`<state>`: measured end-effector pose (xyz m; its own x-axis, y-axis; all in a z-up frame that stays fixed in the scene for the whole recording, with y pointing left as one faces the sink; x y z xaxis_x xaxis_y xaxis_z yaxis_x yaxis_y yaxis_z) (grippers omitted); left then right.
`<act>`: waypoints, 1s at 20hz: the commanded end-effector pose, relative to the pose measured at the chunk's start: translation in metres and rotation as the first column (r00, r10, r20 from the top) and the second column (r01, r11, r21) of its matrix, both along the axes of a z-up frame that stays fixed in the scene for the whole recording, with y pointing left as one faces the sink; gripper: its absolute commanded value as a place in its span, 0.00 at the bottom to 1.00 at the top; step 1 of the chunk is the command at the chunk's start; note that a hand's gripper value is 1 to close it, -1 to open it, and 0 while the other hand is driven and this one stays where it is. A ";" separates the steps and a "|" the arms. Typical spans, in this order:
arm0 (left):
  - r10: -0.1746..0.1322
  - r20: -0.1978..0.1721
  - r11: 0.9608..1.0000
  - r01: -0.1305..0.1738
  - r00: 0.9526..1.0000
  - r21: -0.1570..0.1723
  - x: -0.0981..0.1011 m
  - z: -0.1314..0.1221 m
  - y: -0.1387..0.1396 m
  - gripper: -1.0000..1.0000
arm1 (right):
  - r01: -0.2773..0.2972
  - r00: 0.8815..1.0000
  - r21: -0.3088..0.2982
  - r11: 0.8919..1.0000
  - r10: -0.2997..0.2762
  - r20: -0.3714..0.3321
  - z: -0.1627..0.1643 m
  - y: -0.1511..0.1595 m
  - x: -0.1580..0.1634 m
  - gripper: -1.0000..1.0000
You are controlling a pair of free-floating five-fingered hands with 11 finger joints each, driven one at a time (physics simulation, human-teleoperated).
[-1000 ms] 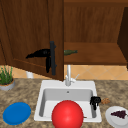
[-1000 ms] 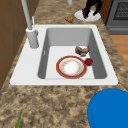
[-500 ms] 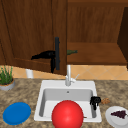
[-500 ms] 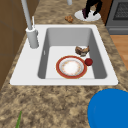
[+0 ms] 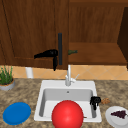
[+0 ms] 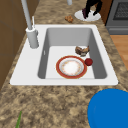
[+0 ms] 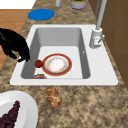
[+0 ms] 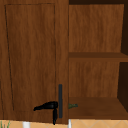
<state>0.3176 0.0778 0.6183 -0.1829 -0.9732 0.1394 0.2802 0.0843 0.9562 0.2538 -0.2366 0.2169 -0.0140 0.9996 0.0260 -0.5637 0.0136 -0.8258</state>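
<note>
My left hand [image 5: 48, 54] [image 8: 48, 106] lies with straight fingers flat against the face of the left wall cabinet door [image 5: 32, 30], just left of its dark vertical handle [image 5: 60, 48]. That door stands almost closed. My right hand [image 5: 95, 101] [image 7: 15, 46] hangs with relaxed fingers over the sink's right rim, holding nothing, well away from a small red fruit [image 7: 38, 63]. In the sink [image 5: 42, 100] lies a red-rimmed plate [image 6: 71, 67] [image 7: 57, 64]. A brown piece of food [image 6: 82, 50] sits beside it.
The cabinet's right half is open, with a small green thing [image 5: 72, 52] on its lower shelf. A faucet [image 5: 68, 76] stands behind the sink. On the counter are a blue plate [image 5: 16, 113], a potted plant [image 5: 6, 78], a white plate of grapes [image 5: 116, 116] and a pastry [image 7: 53, 97].
The left cabinet door has swung further toward closed, its handle shifting right, and my left hand has moved right with it. The right hand has stayed where it was.
</note>
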 end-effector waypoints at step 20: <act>0.061 0.029 0.997 -0.063 0.998 0.049 0.012 -0.023 0.013 0.00 | 0.000 1.000 0.000 1.000 0.000 0.000 0.000 0.000 0.000 0.50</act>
